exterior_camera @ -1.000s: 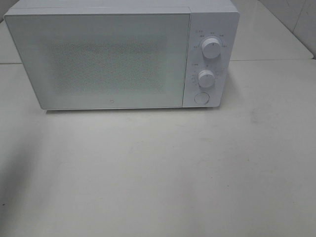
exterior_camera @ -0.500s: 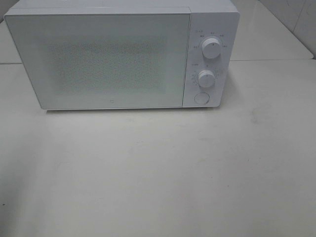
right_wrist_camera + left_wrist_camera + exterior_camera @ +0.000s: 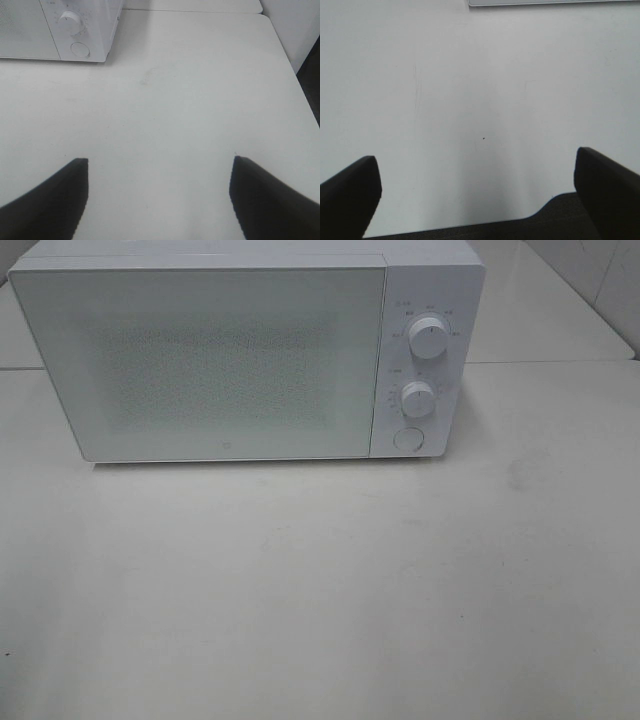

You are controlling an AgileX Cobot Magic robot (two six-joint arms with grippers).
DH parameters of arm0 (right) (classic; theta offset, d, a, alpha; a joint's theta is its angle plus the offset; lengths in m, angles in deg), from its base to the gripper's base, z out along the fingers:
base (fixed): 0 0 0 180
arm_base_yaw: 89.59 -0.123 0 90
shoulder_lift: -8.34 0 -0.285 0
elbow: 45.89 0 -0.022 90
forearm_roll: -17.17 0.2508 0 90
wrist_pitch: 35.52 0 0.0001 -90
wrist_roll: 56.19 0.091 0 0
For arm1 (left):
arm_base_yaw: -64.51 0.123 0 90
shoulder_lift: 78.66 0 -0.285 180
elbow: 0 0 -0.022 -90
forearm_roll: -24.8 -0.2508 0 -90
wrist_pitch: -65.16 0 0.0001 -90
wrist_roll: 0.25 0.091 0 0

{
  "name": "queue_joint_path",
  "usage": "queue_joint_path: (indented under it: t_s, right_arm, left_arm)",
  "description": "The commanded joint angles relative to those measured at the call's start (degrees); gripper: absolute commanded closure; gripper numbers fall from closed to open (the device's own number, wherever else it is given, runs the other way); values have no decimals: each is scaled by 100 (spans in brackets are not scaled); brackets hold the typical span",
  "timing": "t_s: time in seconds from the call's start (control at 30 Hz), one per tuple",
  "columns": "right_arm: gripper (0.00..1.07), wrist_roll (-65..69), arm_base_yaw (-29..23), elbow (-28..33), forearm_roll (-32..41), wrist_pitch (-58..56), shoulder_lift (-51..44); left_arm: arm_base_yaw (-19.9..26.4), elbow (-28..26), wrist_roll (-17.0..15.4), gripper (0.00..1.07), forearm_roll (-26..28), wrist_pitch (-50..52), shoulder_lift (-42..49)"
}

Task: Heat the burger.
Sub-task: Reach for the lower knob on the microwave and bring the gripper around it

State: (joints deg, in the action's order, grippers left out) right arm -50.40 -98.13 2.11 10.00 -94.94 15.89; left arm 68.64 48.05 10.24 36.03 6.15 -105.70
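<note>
Where the burger is cannot be told; no view shows it. The white microwave oven (image 3: 230, 360) stands at 12 o'clock on the pale desk (image 3: 320, 590) with its door shut. Its control panel is at 3 o'clock of the door, with an upper dial (image 3: 427, 338), a lower dial (image 3: 417, 399) and a round button (image 3: 407, 439) beneath. The left claw (image 3: 476, 165) hangs over bare desk, its fingers wide apart and holding nothing. The right claw (image 3: 159, 161) is likewise spread and empty, with the oven at its 11 o'clock.

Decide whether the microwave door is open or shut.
Shut. The door of the microwave sits flush with the knob panel; no gap shows along its edge.
</note>
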Motion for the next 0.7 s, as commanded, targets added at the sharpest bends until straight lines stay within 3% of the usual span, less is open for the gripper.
queue_joint_path:
  t_s: [0.03,0.47,0.7]
  right_arm:
    - [32,-46,52,23,11,29,-155]
    - [32,-46,52,23,11,29,-155]
    - [32,-46,52,23,11,29,-155]
  left_arm:
    - [-17,46,-86,6,-69,-23,344]
    - [-17,46,-86,6,63,-17,2051]
    - [-17,57,-86,6,74,-11,2120]
